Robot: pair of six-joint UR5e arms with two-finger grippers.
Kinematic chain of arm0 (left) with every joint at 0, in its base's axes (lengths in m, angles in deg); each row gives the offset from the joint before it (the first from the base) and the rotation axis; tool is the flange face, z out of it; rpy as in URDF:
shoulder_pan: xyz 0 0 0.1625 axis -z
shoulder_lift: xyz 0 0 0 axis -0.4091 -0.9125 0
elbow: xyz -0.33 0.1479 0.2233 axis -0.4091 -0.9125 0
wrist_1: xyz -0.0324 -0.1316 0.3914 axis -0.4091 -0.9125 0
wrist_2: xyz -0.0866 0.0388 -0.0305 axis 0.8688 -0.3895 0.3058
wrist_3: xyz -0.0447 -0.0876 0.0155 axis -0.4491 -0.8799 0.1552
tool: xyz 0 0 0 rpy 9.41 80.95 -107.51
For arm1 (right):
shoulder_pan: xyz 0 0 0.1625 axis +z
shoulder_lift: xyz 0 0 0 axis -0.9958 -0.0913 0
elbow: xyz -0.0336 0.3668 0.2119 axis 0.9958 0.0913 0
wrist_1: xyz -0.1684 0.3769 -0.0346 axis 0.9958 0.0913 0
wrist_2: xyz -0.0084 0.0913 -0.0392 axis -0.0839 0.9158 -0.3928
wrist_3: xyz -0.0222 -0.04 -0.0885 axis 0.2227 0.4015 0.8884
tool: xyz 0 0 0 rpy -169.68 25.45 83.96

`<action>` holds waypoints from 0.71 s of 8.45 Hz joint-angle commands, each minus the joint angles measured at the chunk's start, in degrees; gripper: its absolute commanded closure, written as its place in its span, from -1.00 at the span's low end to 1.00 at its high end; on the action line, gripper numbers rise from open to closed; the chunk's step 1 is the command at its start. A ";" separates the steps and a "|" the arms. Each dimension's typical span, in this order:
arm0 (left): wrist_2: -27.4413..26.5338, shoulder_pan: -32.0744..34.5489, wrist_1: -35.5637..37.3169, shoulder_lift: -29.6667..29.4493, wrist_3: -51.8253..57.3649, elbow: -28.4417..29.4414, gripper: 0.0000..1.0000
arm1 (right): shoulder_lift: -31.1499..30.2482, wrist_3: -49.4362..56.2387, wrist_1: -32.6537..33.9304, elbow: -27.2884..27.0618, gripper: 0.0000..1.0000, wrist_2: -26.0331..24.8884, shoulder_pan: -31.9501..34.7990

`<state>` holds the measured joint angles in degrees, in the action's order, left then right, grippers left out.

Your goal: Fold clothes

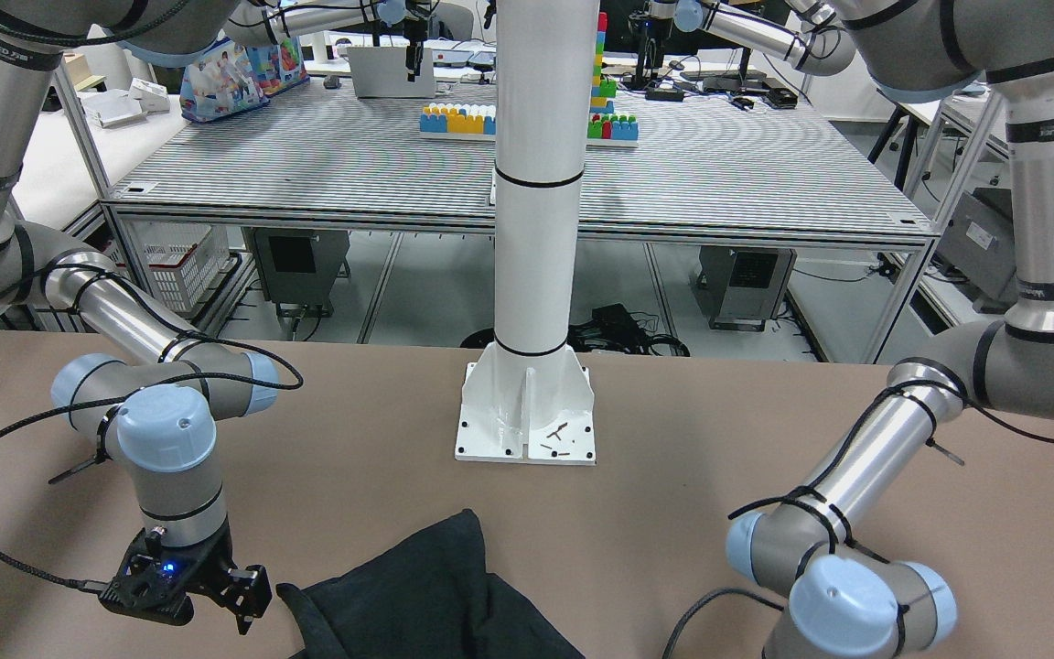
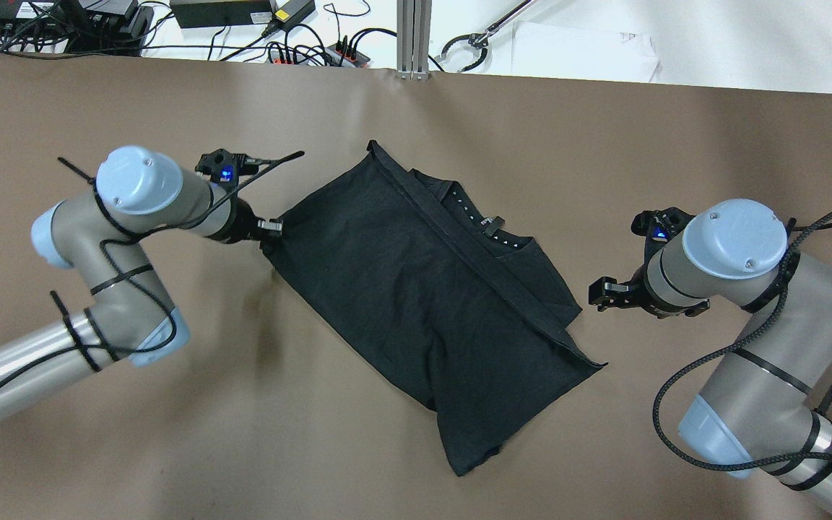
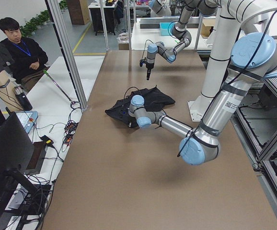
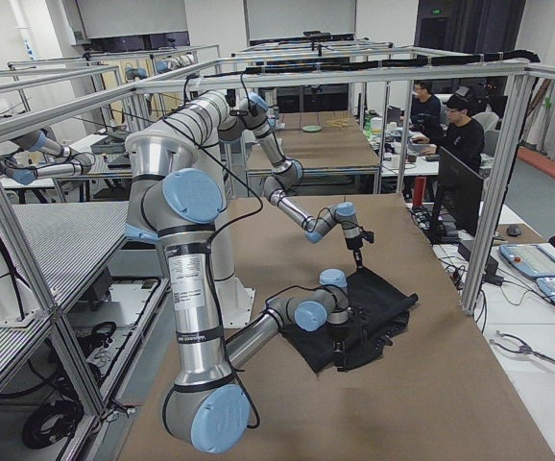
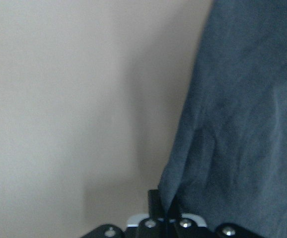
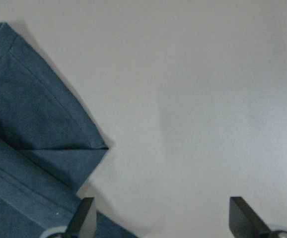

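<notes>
The black cloth lay partly folded on the table, its long axis slanting from far-left to near-right. The left gripper pinched its left corner. The right gripper, spread and empty, hovered just beside its right edge.

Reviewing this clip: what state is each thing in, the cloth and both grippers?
black cloth: partly folded, one layer doubled over, lying rumpled on the table, one corner pinched.
left gripper: shut on the black cloth's corner.
right gripper: open, holding nothing, over bare table beside the cloth's other end.
</notes>
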<state>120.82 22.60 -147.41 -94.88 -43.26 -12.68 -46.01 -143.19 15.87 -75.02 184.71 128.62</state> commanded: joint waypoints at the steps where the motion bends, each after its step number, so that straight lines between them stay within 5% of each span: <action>1: -0.51 5.63 -0.07 -16.65 6.27 20.07 1.00 | 0.07 0.00 0.00 -0.04 -0.88 0.00 0.00; 3: -10.23 4.68 -0.42 -20.98 7.06 27.65 1.00 | 0.16 0.00 0.00 0.04 -0.88 0.00 0.00; 5: -10.45 3.09 -0.68 -27.67 6.98 34.01 1.00 | 0.34 -0.08 0.00 0.04 -0.88 0.00 -0.09; 6: -10.45 3.09 -0.86 -27.59 7.07 33.93 0.39 | 0.34 0.09 0.00 0.22 -0.88 0.00 -0.44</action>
<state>111.01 26.29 -147.99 -120.11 -36.34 18.87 -45.74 -143.24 15.87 -75.01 184.71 128.55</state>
